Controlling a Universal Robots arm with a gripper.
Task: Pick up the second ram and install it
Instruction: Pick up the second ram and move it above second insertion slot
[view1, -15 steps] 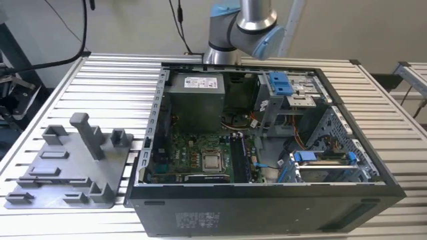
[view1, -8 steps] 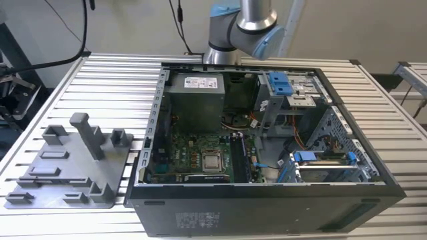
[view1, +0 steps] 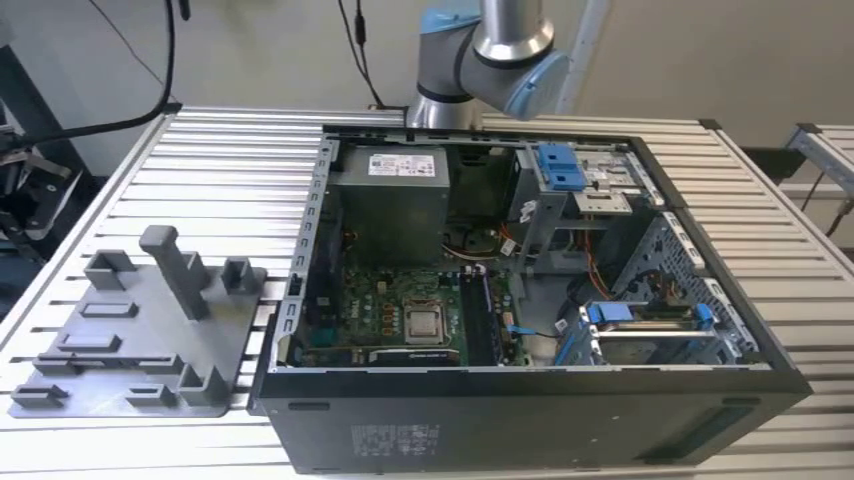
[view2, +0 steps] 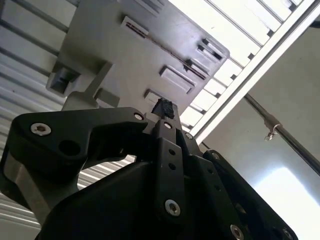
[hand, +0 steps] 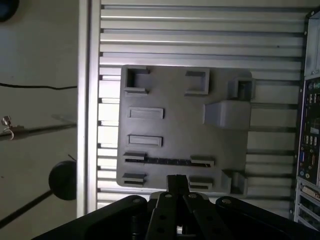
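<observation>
On the slatted table (view1: 227, 180) stand an open case (view1: 534, 420) and, to the exterior view's left of it, a grey tray (view1: 200, 340) with a tall post (view1: 171, 268). Inside the case lies the green motherboard (view1: 387, 310). At the far edge of the table rises the arm (view1: 501, 50).

Ram (hand: 167, 161): in the first wrist view it shows as a thin dark strip, seated edge-up in a tray slot between two small holders. It is apart from the case and nothing grips it.

Gripper (hand: 176, 182): it hangs above the tray, clear of the tray surface. In the first wrist view its tips sit just beside the ram's slot without touching the ram. In both wrist views the fingers (view2: 164, 107) appear brought together, with nothing between them.
</observation>
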